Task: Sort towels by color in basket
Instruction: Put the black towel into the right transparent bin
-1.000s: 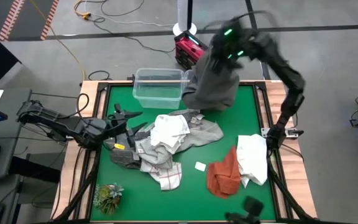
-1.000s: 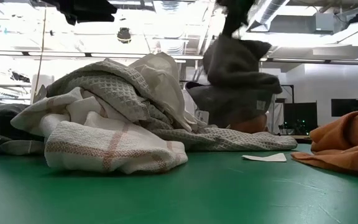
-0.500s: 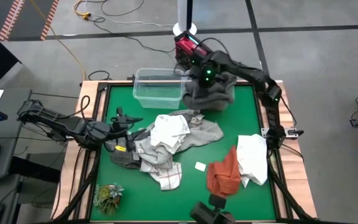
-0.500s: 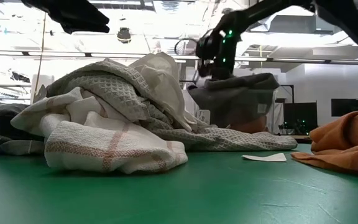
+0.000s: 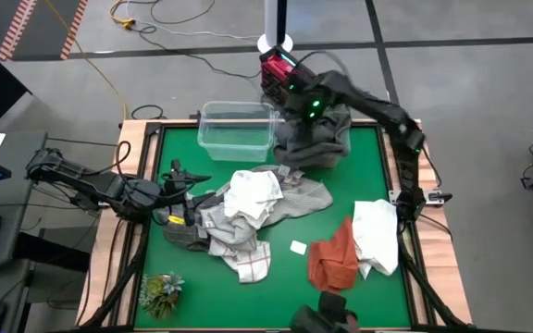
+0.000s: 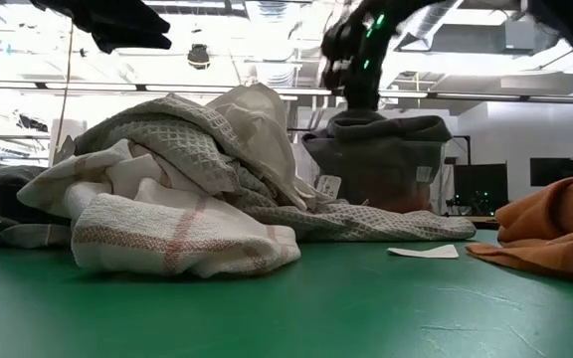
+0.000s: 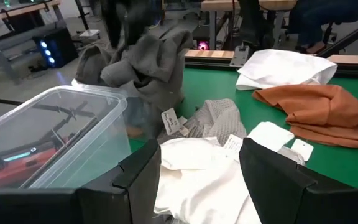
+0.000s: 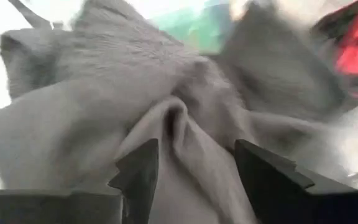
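Note:
A dark grey towel lies heaped at the far right of the green table. In the low view it fills a clear bin. My right gripper stands open right above this heap, pointing steeply down, with a ridge of grey cloth between its fingers. My left gripper is open at the table's left, over the near-left end of the middle pile. That pile holds a white towel, checked towels and a dark one. A rust orange towel and a white towel lie at the right. My right gripper has the grey towel's top fold between its spread fingers, coming from above. Whether the fingers touch the cloth, I cannot tell. The towel rests heaped in the bin.
A clear bin with no towel in it stands at the far middle, left of the grey heap. A small green plant sits at the near left corner. A small white tag lies on the green mat near the orange towel.
My right gripper has come down with the dark grey towel, which hung high above the far side of the table. The towel has sunk from hanging full length into a heap in the bin.

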### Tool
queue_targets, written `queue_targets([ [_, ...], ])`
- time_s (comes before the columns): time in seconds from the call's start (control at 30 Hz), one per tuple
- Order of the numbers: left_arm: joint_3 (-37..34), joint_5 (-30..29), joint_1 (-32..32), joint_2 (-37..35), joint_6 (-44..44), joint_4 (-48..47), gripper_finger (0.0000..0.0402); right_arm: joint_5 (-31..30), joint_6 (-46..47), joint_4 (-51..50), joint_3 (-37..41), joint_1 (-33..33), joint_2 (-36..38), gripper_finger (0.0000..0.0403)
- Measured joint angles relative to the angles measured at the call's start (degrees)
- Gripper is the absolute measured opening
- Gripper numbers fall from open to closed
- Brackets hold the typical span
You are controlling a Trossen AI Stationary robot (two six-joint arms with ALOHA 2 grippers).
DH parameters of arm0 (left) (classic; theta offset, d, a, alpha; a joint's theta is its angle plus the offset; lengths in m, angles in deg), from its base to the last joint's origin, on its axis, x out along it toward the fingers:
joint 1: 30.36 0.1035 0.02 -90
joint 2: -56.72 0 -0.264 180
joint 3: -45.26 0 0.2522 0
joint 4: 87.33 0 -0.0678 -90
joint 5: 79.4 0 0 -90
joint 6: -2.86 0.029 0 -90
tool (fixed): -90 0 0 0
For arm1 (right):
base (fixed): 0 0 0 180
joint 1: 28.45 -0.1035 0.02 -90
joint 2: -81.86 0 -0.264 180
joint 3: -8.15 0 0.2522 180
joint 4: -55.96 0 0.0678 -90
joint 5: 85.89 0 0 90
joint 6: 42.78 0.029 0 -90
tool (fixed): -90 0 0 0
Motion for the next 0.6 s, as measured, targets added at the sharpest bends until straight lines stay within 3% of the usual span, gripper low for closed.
queue_targets([
  [0.13,0.00,0.62,0.00,0.04,-1.08,-0.46,0.0208,-0.67,-0.54,0.05,-0.27,0.08,6.17,0.0255],
  [0.23,0.00,0.67,0.00,0.04,-1.62,-1.28,0.0208,2.58,-0.87,-1.04,0.52,-1.79,9.37,0.0255],
  [0.43,0.00,0.69,0.00,0.04,-2.50,-2.82,0.0208,3.37,-1.93,2.25,9.94,-10.32,11.95,0.0256],
  [0.6,0.00,2.21,0.00,0.04,-3.33,-3.03,0.0208,-3.85,-3.25,8.40,17.19,-14.35,12.35,0.0256],
])
